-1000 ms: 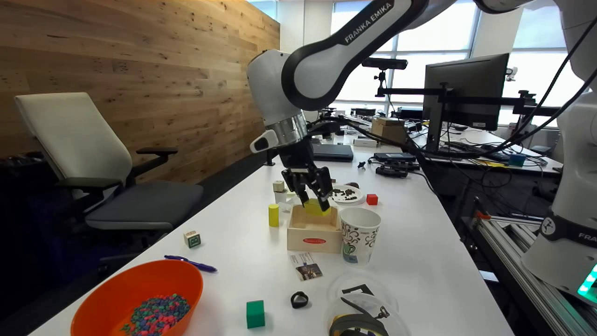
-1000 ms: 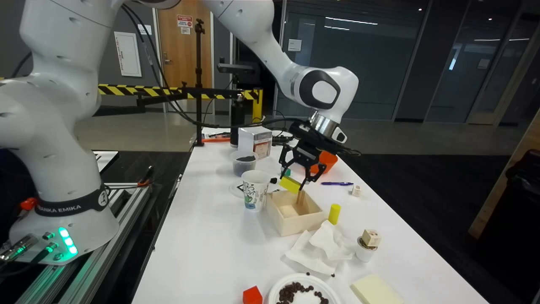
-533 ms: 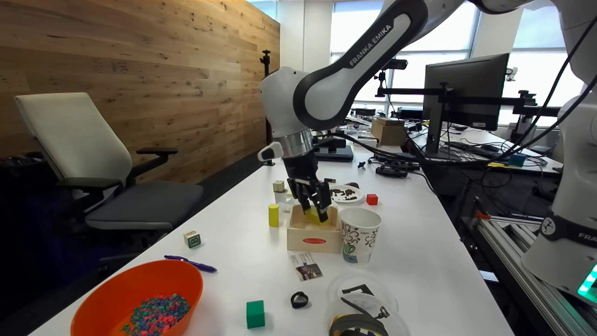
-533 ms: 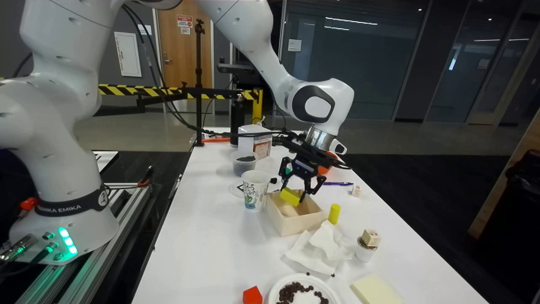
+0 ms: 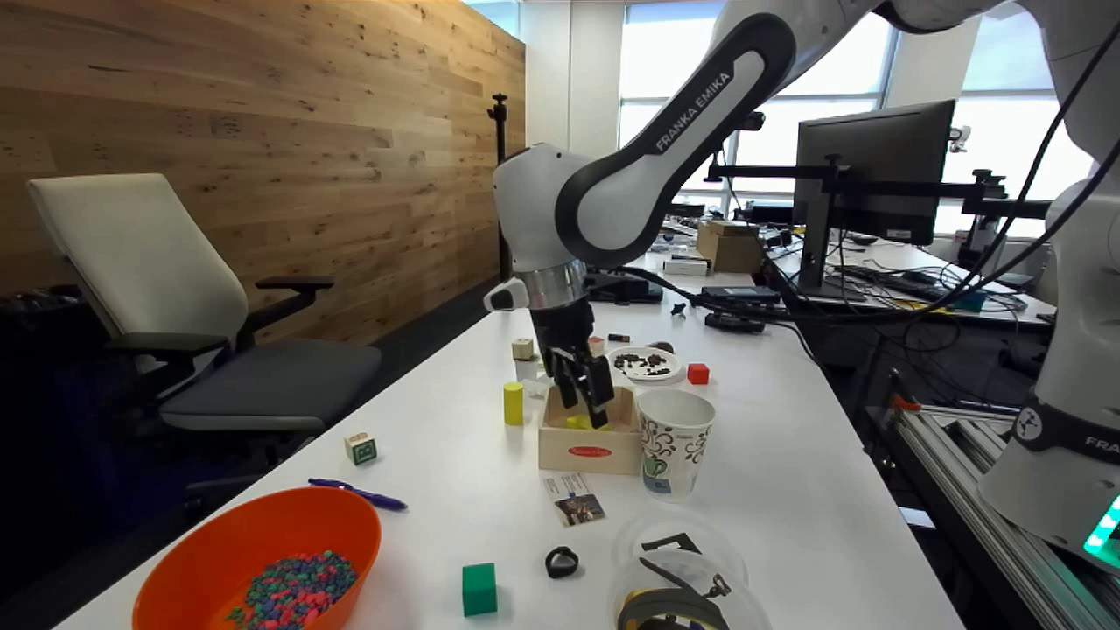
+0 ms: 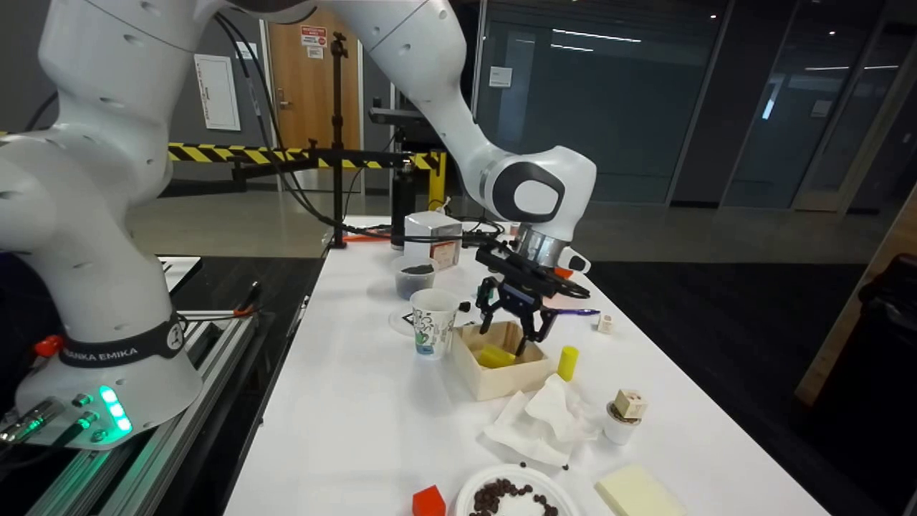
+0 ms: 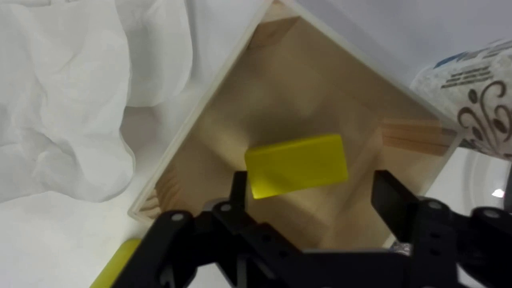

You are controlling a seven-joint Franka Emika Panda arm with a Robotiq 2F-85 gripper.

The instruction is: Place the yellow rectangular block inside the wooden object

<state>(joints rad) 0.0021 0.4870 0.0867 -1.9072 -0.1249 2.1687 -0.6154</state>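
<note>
The yellow rectangular block (image 7: 298, 166) lies inside the wooden box (image 7: 280, 90), on its floor in the wrist view. Both exterior views also show the block (image 5: 584, 423) (image 6: 494, 356) inside the box (image 5: 569, 451) (image 6: 494, 383). My gripper (image 7: 312, 180) is open, its fingers spread wider than the block. In both exterior views the gripper (image 5: 584, 413) (image 6: 503, 341) is tilted, with its fingertips low over the box opening, just above the block. In the wrist view one fingertip appears close beside the block's left end; I cannot tell whether they touch. The other finger is clear of it.
A patterned paper cup (image 5: 675, 442) stands close against one side of the box. A narrow upright yellow piece (image 6: 567, 363) and a crumpled napkin (image 6: 541, 426) are on other sides. A green cube (image 5: 479, 589), an orange bowl (image 5: 350, 525) and a plate (image 6: 469, 494) lie farther off.
My gripper has moved down with the block into the box and opened. The block now lies in the box, apart from the grip. The other objects have not moved.
</note>
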